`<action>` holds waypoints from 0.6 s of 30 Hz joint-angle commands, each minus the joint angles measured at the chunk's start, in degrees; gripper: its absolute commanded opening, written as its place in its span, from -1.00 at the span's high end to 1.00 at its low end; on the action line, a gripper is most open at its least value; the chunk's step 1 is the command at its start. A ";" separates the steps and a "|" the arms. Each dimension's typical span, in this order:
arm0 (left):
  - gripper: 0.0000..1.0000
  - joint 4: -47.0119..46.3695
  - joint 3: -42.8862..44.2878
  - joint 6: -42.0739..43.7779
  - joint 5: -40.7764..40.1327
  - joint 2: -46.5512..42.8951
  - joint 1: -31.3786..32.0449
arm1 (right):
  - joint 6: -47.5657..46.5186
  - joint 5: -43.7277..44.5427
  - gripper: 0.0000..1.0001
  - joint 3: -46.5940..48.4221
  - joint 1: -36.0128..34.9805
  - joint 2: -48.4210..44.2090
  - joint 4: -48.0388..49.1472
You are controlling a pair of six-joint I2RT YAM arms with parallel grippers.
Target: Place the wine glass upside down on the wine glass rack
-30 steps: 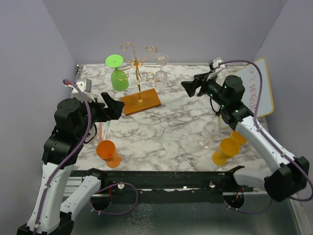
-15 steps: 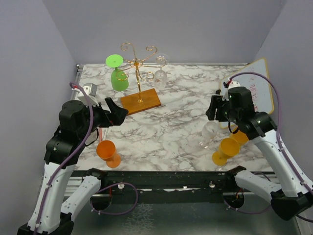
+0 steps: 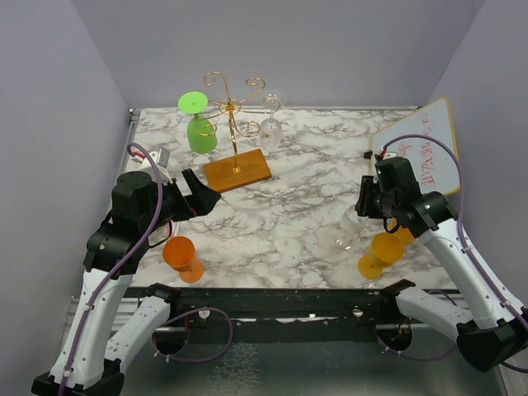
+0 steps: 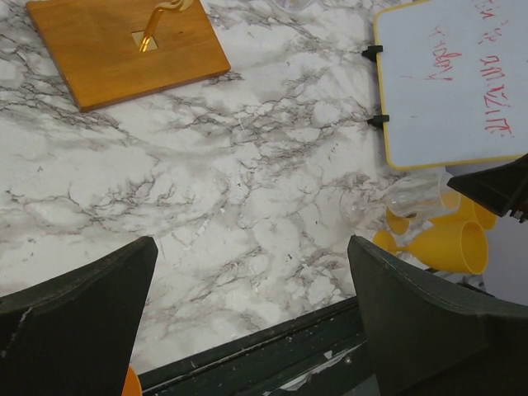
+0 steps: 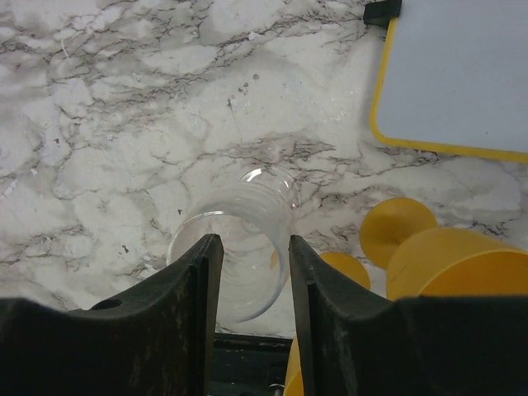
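Observation:
The wine glass rack (image 3: 235, 115) is a gold wire stand on an orange-brown wooden base (image 3: 238, 171) at the back left. A green glass (image 3: 198, 128) and a clear glass (image 3: 271, 125) hang on it upside down. Another clear wine glass (image 3: 353, 224) stands at the near right. My right gripper (image 3: 363, 205) hovers just above it. In the right wrist view the partly closed fingers (image 5: 254, 243) straddle one side of the glass's rim from above, and I see no contact. My left gripper (image 3: 202, 198) is wide open and empty in the left wrist view (image 4: 252, 247).
Two yellow glasses (image 3: 381, 252) stand right beside the clear glass and also show in the right wrist view (image 5: 445, 264). An orange glass (image 3: 181, 256) stands at the near left. A yellow-framed whiteboard (image 3: 417, 157) lies at the right. The rack's base (image 4: 124, 45) shows in the left wrist view.
My right arm has swung back from near the rack and come down over the clear glass at the near right. My left gripper has shifted slightly right.

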State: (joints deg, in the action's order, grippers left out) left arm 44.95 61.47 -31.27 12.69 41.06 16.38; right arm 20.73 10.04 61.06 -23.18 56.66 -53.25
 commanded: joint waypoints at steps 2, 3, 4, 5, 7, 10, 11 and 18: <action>-0.98 -0.77 -0.78 -3.27 1.38 0.37 0.23 | 2.73 2.62 0.17 -1.91 -0.04 -1.28 -2.90; -0.98 -0.85 -1.01 -3.54 1.24 0.36 0.23 | 3.10 2.87 0.17 -1.97 -0.03 -1.62 -3.60; -0.97 -0.91 -1.21 -3.85 1.07 0.35 0.23 | 3.47 3.33 0.17 -1.90 0.10 -2.17 -4.35; -0.97 -0.99 -1.59 -4.07 0.85 0.31 0.23 | 3.93 4.02 0.17 -1.72 -0.01 -2.67 -4.87; -0.97 -1.43 -2.52 -4.59 0.52 0.17 0.23 | 4.43 5.08 0.17 -1.72 -0.02 -3.57 -5.23; -0.97 -3.01 -4.24 -5.51 0.43 -0.18 0.22 | 4.85 5.01 0.20 -2.35 -0.02 -3.31 -5.32; -0.97 -3.55 -4.75 -5.96 0.41 -0.36 0.23 | 5.05 4.99 0.24 -2.53 -0.02 -2.79 -5.41; -0.97 -6.37 -6.75 -8.49 -0.63 -1.67 0.23 | 4.30 1.63 0.85 -2.47 -0.07 1.25 -1.83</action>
State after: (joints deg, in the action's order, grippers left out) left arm 41.60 55.27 -37.71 12.64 40.66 16.38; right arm 25.12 13.17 58.76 -23.18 56.18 -56.47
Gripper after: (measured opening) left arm 0.988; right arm 0.139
